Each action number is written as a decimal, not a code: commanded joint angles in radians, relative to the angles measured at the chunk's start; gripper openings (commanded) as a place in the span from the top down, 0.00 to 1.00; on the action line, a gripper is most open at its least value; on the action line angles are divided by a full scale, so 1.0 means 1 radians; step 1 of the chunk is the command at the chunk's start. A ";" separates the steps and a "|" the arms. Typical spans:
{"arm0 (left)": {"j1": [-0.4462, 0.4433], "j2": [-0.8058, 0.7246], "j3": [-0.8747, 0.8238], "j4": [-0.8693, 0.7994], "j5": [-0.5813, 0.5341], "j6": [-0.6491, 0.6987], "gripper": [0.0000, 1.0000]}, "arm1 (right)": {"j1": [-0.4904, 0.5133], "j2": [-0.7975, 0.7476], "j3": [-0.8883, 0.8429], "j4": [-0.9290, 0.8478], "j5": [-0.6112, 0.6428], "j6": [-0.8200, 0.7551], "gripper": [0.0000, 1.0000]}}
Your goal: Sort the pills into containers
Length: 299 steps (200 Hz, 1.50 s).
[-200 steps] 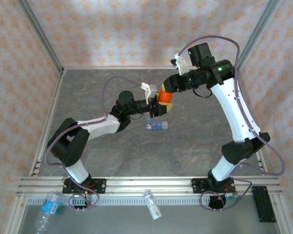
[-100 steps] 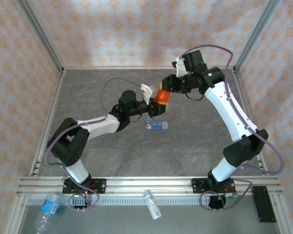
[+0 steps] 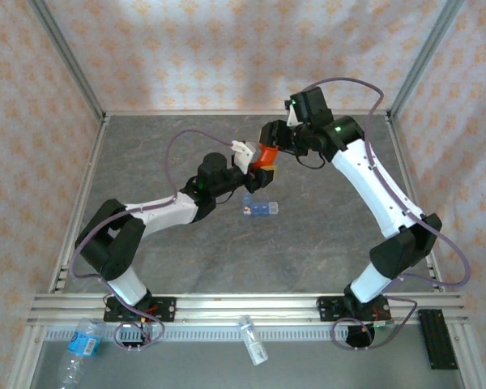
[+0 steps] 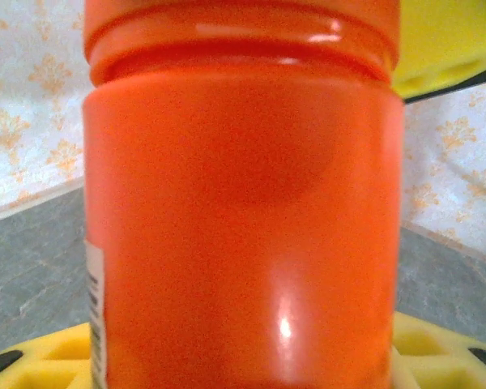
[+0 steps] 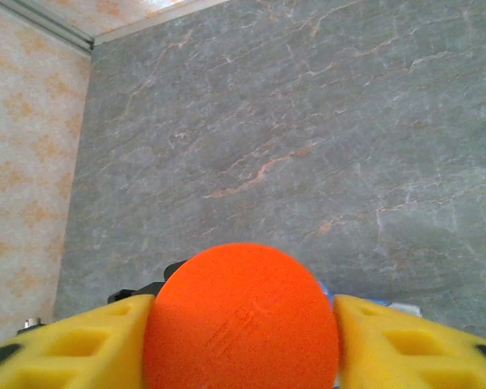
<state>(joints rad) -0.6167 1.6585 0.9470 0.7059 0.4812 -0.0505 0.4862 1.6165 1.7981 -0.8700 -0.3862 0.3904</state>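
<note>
An orange vial hangs above the table's middle, and my left gripper is shut on its body. My right gripper comes in from the far side with its yellow fingers on either side of the vial's orange cap. These fingers stand slightly open: the left one is against the cap, and a thin gap shows at the right one. The blue containers strip lies on the table just in front of the vial. A sliver of the strip peeks out behind the cap. The pills are hidden.
A clear water bottle and a small clear tube lie on the near rail in front of the arm bases. A black block sits at the near right. Metal frame posts and patterned walls surround the grey table.
My right arm has swung left and its wrist has turned over the cap. The vial and my left gripper have shifted slightly left and back. The right jaws have loosened.
</note>
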 commanded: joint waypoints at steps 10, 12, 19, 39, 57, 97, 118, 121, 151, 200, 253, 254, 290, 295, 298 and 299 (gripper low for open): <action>-0.005 -0.062 0.003 0.130 0.018 0.004 1.00 | -0.076 -0.057 0.071 -0.009 -0.049 -0.018 0.26; -0.004 -0.062 0.003 0.132 0.021 0.002 1.00 | -0.079 -0.061 0.074 -0.009 -0.052 -0.024 0.25; -0.001 -0.064 -0.003 0.145 0.037 -0.007 1.00 | -0.090 -0.079 0.085 -0.010 -0.065 -0.044 0.20; 0.013 -0.059 -0.011 0.193 0.116 -0.045 1.00 | -0.116 -0.106 0.137 -0.050 -0.125 -0.121 0.13; 0.030 -0.050 -0.010 0.245 0.217 -0.101 1.00 | -0.125 -0.097 0.198 -0.124 -0.200 -0.240 0.13; 0.051 -0.019 0.037 0.222 0.383 -0.178 1.00 | -0.125 -0.029 0.325 -0.320 -0.289 -0.456 0.16; 0.052 -0.010 0.047 0.220 0.414 -0.194 1.00 | -0.125 0.002 0.367 -0.375 -0.300 -0.499 0.17; 0.052 -0.010 0.047 0.221 0.419 -0.196 1.00 | -0.126 0.007 0.371 -0.382 -0.307 -0.504 0.17; 0.051 0.012 0.065 0.247 0.451 -0.240 1.00 | -0.117 0.040 0.394 -0.424 -0.336 -0.545 0.18; 0.052 0.023 0.078 0.243 0.466 -0.248 1.00 | -0.108 0.066 0.391 -0.432 -0.339 -0.557 0.20; 0.052 0.025 0.082 0.240 0.468 -0.252 1.00 | -0.101 0.075 0.373 -0.426 -0.345 -0.555 0.27; 0.051 0.025 0.082 0.239 0.468 -0.252 1.00 | -0.101 0.075 0.372 -0.426 -0.345 -0.555 0.27; 0.052 0.026 0.085 0.239 0.467 -0.252 1.00 | -0.101 0.076 0.361 -0.421 -0.354 -0.551 0.29; 0.052 0.026 0.087 0.239 0.467 -0.252 1.00 | -0.100 0.076 0.360 -0.422 -0.355 -0.550 0.29; 0.052 0.026 0.088 0.240 0.467 -0.252 1.00 | -0.100 0.077 0.360 -0.422 -0.356 -0.550 0.29; 0.052 0.027 0.088 0.239 0.467 -0.251 1.00 | -0.099 0.077 0.359 -0.422 -0.356 -0.550 0.29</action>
<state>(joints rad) -0.5678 1.6783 0.9962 0.8906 0.9310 -0.2913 0.3790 1.6859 2.1620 -1.2804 -0.7212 -0.1513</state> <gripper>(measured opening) 0.536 0.714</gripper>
